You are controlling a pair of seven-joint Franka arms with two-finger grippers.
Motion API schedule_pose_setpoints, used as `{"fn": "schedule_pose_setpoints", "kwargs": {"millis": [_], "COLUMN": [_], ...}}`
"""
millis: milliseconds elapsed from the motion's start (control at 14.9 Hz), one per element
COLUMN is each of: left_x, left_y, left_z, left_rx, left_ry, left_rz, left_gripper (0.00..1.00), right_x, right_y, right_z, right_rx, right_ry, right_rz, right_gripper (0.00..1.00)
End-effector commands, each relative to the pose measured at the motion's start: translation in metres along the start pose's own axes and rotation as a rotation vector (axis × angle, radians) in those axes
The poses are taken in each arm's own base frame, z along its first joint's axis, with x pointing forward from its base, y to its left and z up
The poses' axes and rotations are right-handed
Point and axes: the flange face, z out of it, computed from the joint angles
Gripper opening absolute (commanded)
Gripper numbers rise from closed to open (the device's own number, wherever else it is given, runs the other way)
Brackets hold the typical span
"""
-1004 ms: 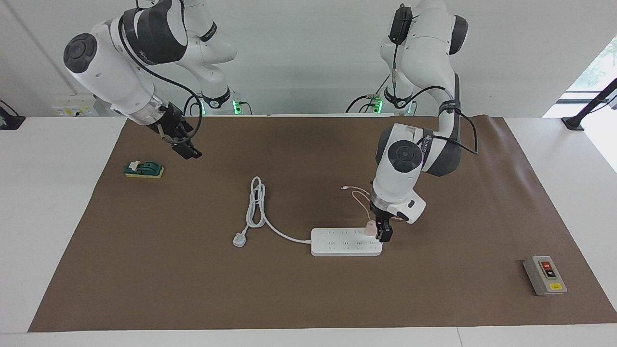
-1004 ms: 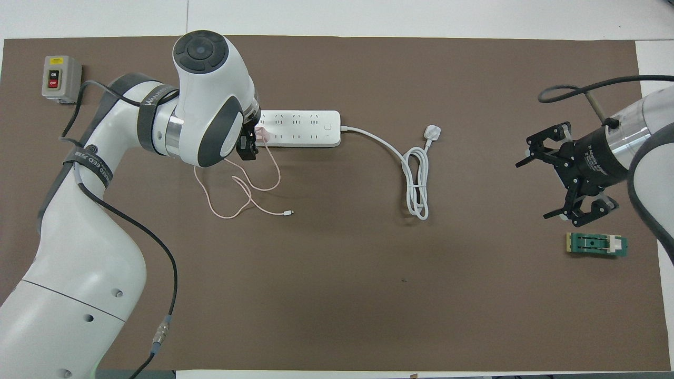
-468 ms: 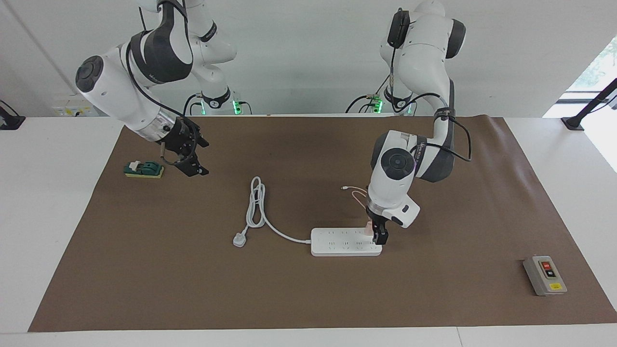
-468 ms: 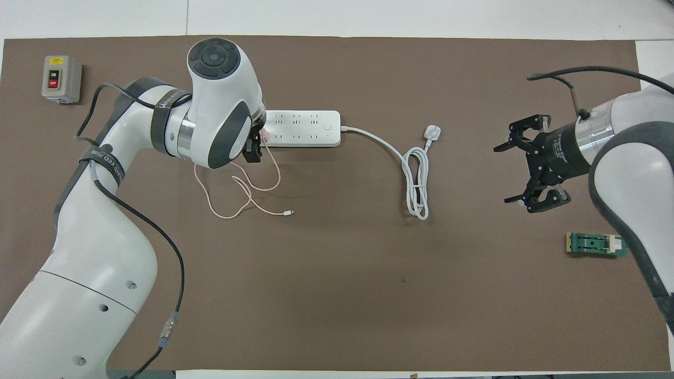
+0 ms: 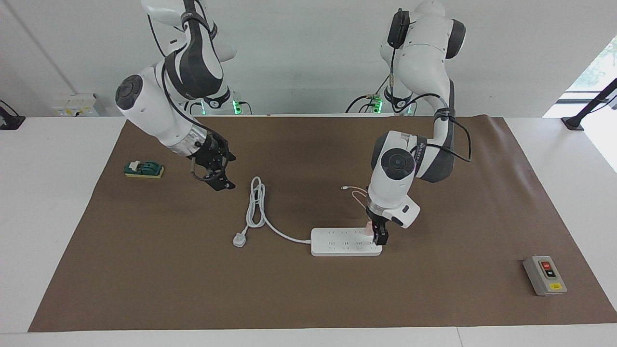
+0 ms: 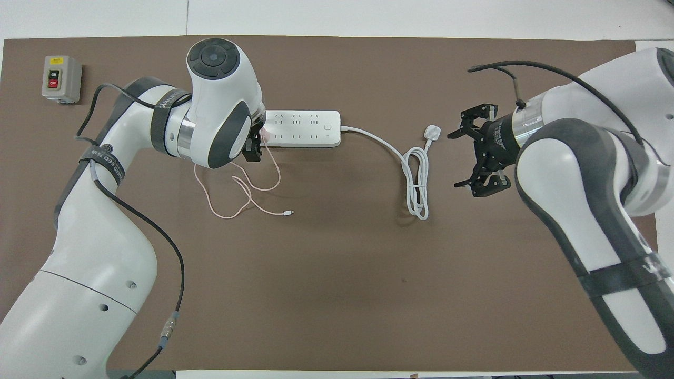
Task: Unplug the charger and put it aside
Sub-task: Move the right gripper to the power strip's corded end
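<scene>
Facing view: the left gripper (image 5: 379, 234) is open at the charger (image 5: 369, 228), a small pale pink cube plugged into the white power strip (image 5: 337, 242); overhead view: its thin pink cable (image 6: 247, 196) loops nearer the robots, ending in a white connector; the right gripper (image 6: 472, 158) hangs spread over the mat (image 6: 337, 295).

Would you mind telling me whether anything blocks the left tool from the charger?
Nothing visible does. The left tool is already down at the charger, which sits plugged into the power strip at its end toward the left arm. The right tool hangs open over the brown mat.
</scene>
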Motion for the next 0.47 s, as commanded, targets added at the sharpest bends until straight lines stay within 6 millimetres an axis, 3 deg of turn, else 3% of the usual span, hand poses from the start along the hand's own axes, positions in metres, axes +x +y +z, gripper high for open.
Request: {"fn": "schedule_pose_setpoints", "kwargs": {"millis": [0, 134, 201, 401], "left_x": [-0.002, -0.001, -0.001, 0.000], "left_y": [0.004, 0.005, 0.004, 0.005], "left_z": [0.001, 0.001, 0.000, 0.001], "left_rx": [-0.022, -0.022, -0.023, -0.021], "left_ry": [0.019, 0.019, 0.017, 0.018], "left_rz": [-0.006, -0.008, -0.009, -0.010], "left_gripper": [1.00, 1.00, 1.00, 1.00], "right_x": [-0.020, -0.021, -0.032, -0.037], "right_y": [-0.034, -0.052, -0.054, -0.072], "right_z": [0.031, 0.066, 0.083, 0.104], "right_rx": [0.003, -0.027, -0.034, 0.004], "right_ry": [0.003, -0.015, -0.038, -0.059], "right_rz": [-0.030, -0.017, -0.016, -0.004], "right_gripper": [1.00, 1.00, 1.00, 1.00]}}
